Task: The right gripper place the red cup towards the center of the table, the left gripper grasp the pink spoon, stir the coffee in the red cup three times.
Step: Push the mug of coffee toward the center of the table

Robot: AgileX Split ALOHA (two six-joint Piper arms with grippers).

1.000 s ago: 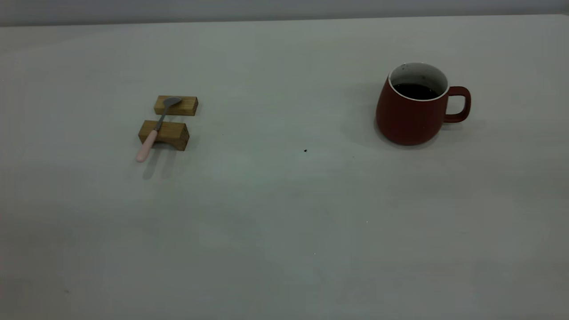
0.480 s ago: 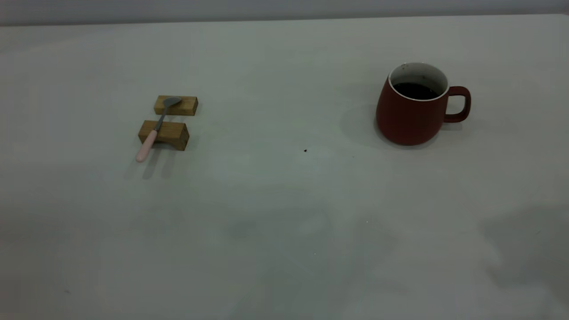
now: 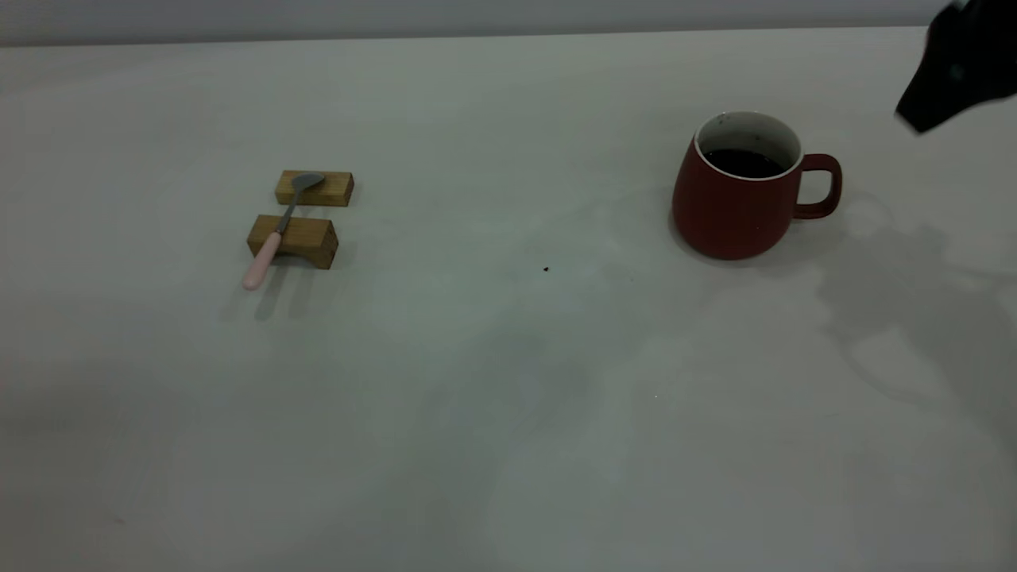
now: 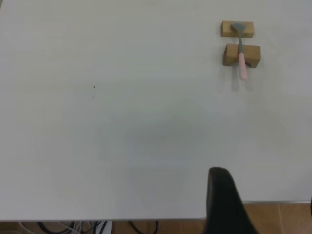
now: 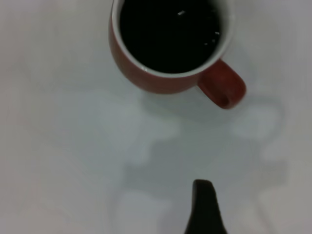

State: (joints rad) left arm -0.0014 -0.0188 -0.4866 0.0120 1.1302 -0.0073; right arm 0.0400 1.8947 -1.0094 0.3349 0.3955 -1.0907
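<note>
The right pincer [image 3: 953,71] hangs in the air at the far right corner of the desk [image 3: 508,381], above and beyond the handle side of the red cup [image 3: 739,199], not touching it. Only a dark, blurred end of it shows from outside, and its own wrist camera catches just one black fingertip [image 5: 204,204], so I cannot tell whether the fingers are apart or together. Its shadow spreads over the desk to the right of the cup.

The red cup stands upright on the right half of the desk, well off centre, loop handle [image 3: 822,187] pointing right. Inside it the coffee [image 5: 170,34] lies dark below the white rim, with a couple of small light flecks on the surface.

The left pincer [image 4: 222,202] does not show from outside; its wrist camera shows one dark finger over the desk's near edge, well apart from the spoon, and again I cannot tell how its fingers are set.

On the left half of the desk, the pink spoon [image 3: 274,234] lies bridged across two wooden blocks [image 3: 294,240]: the grey bowl rests on the farther block, the neck crosses the nearer one, and the pink handle sticks out past it toward the front. A tiny dark speck [image 3: 546,269] sits near the middle of the desk, between spoon and cup.
</note>
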